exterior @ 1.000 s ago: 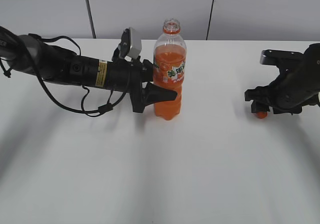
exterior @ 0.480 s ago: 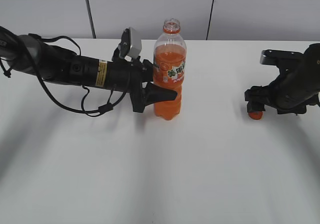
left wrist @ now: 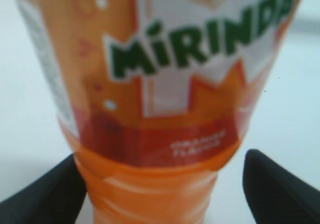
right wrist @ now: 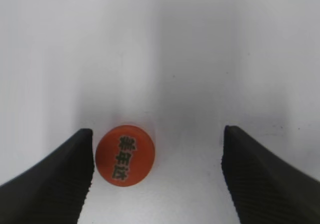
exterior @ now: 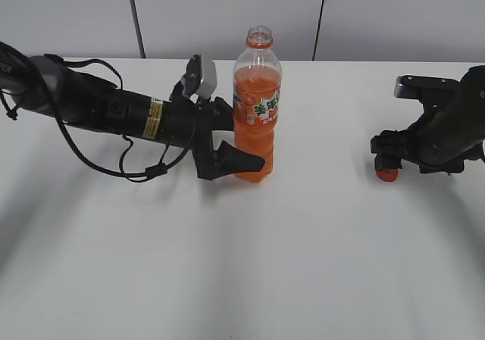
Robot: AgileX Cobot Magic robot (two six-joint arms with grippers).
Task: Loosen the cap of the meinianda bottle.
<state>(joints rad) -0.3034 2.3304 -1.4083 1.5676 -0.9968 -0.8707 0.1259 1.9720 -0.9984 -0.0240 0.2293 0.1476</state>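
Meinianda bottle (exterior: 257,105) stands upright on the white bench (exterior: 242,264), a bit right of ctr and toward 12 o'clock in the ext. view. Neck is bare: open mouth w/ orange ring, no cap on it. Orange drink fills it to approx. the shoulder; label wraps the mid body, ribbed part below.

L gripper (exterior: 241,152) reaches in from 9 o'clock, arm lying low and near horizontal across the bench. Jaws spread around the bottle's lower body. In the L wrist view the bottle (left wrist: 160,94) fills the frame, label reading MIRINDA; one black finger (left wrist: 47,196) at 7 o'clock looks to touch or nearly touch the ribbed part, the other at 5 o'clock sits apart from it w/ white bench showing between. So not clamped on the bottle.

Cap (exterior: 387,175) lies on the bench well apart from the bottle, at 3 o'clock of it, under the R gripper (exterior: 389,162). R wrist view: cap (right wrist: 125,154) flat on the bench, printed top up, w/ dark characters on orange. R gripper (right wrist: 157,176) jaws spread wide; cap sits just beside the finger at 8 o'clock, touching or nearly so (can't tell which), and far from the finger at 4 o'clock. Nothing pinched.

R arm comes in from the 3 o'clock edge of the ext. view.
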